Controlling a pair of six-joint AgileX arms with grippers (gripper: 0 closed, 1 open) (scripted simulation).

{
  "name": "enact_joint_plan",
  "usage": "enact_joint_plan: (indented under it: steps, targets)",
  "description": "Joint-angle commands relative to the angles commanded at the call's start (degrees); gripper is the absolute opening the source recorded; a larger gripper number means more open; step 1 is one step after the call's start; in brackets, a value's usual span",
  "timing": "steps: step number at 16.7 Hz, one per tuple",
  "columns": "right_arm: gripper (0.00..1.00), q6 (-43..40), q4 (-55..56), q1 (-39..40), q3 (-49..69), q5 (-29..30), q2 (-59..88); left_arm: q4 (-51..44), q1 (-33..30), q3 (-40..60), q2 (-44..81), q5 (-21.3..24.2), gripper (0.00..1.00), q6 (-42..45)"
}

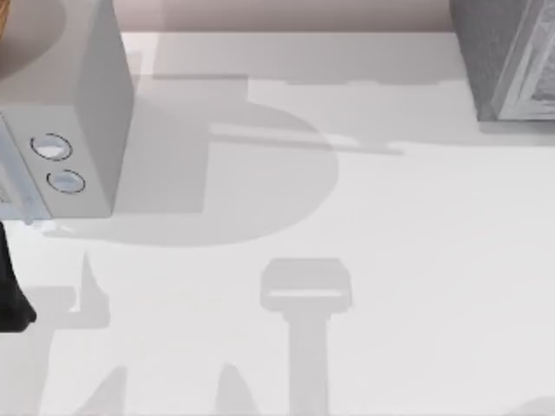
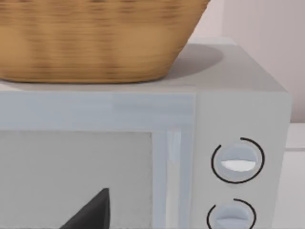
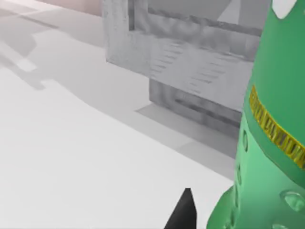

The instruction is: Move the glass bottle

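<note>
Top view: a white table (image 1: pixel 390 286) spreads under soft grey shadows, with a boxy pale-grey microwave oven (image 1: pixel 78 113) at the left rear, two round dials (image 1: pixel 50 147) on its front panel. A grey slatted metal rack (image 1: pixel 512 61) sits at the right rear corner. A black part of the left arm (image 1: pixel 10 290) juts in at the left edge, just in front of the microwave.

Left wrist view: the camera faces the microwave's front, its light door window (image 2: pixel 76 176) beside the control panel and upper dial (image 2: pixel 237 161). A woven tan wicker basket (image 2: pixel 95 38) rests on the oven's top. One dark fingertip of the left gripper (image 2: pixel 90 212) shows against the door; whether that claw is open or closed cannot be told.

Right wrist view: the translucent bright-green glass bottle (image 3: pixel 271 143) looms close at the lens, a yellow band of lettering running around it and raised bumps on its lower body. One black fingertip of the right gripper (image 3: pixel 183 212) sits just beside the bottle; whether the claw grips it cannot be told. Beyond the bottle lie the white tabletop (image 3: pixel 71 152) and the grey rack (image 3: pixel 190 62).
</note>
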Motion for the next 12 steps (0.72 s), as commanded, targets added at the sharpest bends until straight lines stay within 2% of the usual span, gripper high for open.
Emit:
enact_joint_plan:
  steps: [6, 12]
  targets:
    - [0.98, 0.0, 0.0, 0.0, 0.0, 0.0, 0.0, 0.0, 0.0, 0.0, 0.0, 0.0, 1.00, 0.0]
    - [1.00, 0.0, 0.0, 0.0, 0.0, 0.0, 0.0, 0.0, 0.0, 0.0, 0.0, 0.0, 1.00, 0.0]
